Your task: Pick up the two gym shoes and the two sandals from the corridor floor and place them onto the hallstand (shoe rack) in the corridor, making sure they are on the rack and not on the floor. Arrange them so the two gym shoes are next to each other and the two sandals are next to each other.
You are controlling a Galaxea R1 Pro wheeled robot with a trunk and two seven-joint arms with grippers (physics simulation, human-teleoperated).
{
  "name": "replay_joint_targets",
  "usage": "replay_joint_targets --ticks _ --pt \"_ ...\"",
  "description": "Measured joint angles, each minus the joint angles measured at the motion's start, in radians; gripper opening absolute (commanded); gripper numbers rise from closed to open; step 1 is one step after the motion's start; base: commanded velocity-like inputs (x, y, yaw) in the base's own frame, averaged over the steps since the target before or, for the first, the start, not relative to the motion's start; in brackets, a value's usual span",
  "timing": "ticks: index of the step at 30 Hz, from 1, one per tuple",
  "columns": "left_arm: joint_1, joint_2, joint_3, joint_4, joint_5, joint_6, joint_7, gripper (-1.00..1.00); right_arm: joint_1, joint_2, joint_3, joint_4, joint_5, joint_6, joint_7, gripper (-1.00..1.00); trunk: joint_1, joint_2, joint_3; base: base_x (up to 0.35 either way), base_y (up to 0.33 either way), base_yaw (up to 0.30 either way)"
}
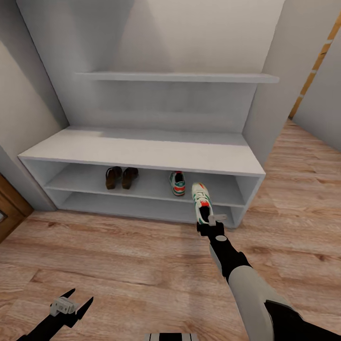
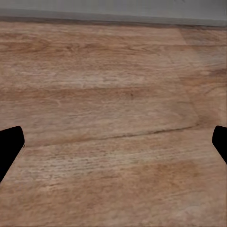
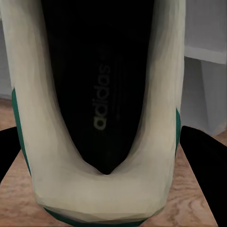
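Note:
My right gripper [image 1: 207,222] is shut on the heel of a white gym shoe [image 1: 201,196] with green stripes, holding it in front of the white hallstand [image 1: 142,149], toe toward the upper open shelf. In the right wrist view the gym shoe [image 3: 101,109] shows its dark insole, with a black finger on each side. The other gym shoe [image 1: 177,183] sits on that shelf just left of it. Two brown sandals [image 1: 121,177] lie side by side further left on the same shelf. My left gripper [image 1: 71,303] hangs open low over the corridor floor [image 2: 113,118].
A white wall shelf [image 1: 175,77] hangs above the hallstand. A wooden door edge [image 1: 9,208] stands at the left. A wall panel [image 1: 270,85] flanks the hallstand's right end, with floor stretching beyond it.

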Motion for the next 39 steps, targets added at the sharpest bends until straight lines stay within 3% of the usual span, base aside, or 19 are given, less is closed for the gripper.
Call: replay_joint_targets --ticks 20,39 --pt "0.000 0.001 0.000 0.005 0.001 0.000 0.000 1.00 0.000 0.000 0.000 -0.002 0.000 0.000 0.000 -1.00 0.000 0.000 0.000 0.212 0.000 0.000" --pt "0.000 0.002 0.000 0.005 0.001 0.002 0.000 1.00 0.000 0.000 0.000 -0.002 0.000 0.000 0.000 -1.00 0.000 0.000 0.000 0.100 0.000 0.000"
